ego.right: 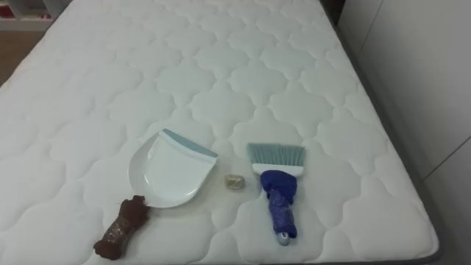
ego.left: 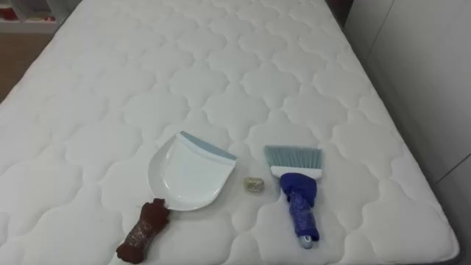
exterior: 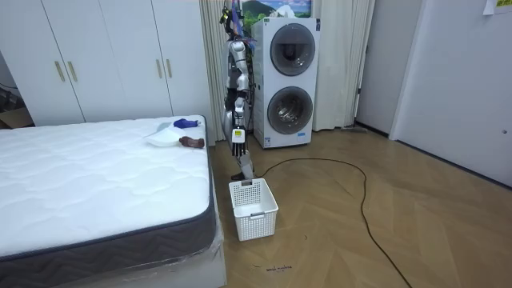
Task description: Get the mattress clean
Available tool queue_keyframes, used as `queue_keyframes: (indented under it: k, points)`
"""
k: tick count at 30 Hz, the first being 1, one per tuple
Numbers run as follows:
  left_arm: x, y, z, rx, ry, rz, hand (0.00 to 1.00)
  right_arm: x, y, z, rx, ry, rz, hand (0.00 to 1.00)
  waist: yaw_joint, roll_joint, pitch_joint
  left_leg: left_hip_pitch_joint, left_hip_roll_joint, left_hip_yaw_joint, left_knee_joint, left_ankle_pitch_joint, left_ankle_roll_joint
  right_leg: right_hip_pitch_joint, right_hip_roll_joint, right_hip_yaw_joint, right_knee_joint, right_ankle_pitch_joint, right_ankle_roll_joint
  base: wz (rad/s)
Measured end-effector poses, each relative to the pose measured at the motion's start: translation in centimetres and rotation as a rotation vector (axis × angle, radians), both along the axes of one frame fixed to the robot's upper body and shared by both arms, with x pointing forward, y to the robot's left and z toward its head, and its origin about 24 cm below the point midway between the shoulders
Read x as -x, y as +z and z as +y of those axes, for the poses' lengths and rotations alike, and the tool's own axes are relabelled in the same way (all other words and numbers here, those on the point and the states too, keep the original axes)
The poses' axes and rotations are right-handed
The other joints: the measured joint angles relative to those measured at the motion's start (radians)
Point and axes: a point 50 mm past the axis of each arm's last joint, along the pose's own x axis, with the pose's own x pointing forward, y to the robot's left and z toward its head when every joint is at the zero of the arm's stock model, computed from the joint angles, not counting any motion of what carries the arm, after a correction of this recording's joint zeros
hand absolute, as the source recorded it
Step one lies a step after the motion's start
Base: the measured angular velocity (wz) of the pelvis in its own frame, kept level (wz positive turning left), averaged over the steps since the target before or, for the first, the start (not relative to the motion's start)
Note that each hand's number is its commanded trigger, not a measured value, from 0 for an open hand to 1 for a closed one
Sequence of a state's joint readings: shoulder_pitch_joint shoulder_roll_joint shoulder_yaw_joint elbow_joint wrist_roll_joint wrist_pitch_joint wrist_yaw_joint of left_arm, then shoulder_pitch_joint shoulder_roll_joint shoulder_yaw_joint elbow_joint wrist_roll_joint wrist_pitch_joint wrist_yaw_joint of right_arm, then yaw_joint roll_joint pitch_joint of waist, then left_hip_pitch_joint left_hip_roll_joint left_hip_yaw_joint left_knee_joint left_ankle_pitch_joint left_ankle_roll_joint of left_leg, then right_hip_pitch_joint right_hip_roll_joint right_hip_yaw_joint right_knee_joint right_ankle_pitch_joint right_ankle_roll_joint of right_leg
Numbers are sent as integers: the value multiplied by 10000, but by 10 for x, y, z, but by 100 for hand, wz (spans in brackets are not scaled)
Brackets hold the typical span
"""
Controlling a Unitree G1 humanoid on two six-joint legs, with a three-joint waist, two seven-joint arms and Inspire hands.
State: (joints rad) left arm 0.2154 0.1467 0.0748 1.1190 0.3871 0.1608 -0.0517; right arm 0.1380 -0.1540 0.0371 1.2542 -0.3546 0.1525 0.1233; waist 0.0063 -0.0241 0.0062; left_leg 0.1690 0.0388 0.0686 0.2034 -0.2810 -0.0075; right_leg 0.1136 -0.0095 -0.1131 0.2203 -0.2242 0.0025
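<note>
A white dustpan (ego.left: 188, 173) with a brown handle (ego.left: 143, 230) lies on the white quilted mattress (ego.left: 184, 81), close to its near edge. To the dustpan's right lies a small hand brush (ego.left: 298, 193) with a blue handle and pale blue bristles that point away from me. Between the two sits a small crumpled scrap (ego.left: 252, 185). In the room view I stand at the bed's end, by the dustpan (exterior: 162, 138) and brush (exterior: 187, 123). My left hand (exterior: 236, 138) hangs at my side with relaxed fingers, holding nothing.
A white slatted basket (exterior: 253, 208) stands on the wooden floor by the bed's corner. Behind me is a stacked washer and dryer (exterior: 288, 80). White wardrobes (exterior: 104, 56) line the wall beyond the bed. A wall runs along the mattress's right side (ego.left: 427, 66).
</note>
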Motion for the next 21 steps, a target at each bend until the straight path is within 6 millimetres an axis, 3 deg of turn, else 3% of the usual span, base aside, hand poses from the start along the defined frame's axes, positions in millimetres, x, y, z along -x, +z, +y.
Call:
queue_keyframes:
  k: [13, 21]
  points:
    - [4, 2, 7, -870, 407, -164, 0, 0, 1, -5, 566, -260, -255, 0, -30, -12, -10, -39, 0, 0, -10, 0, 0, -22, -7, -61, -37, 0, 1, 0]
    - [1, 8, 21, -2618, 2017, -1191, 0, -2, 2, -7, 798, -693, -763, 0, 9, -68, -129, -2, 9, -45, -18, 1, -2, 93, 9, -124, -151, 13, -3, 2]
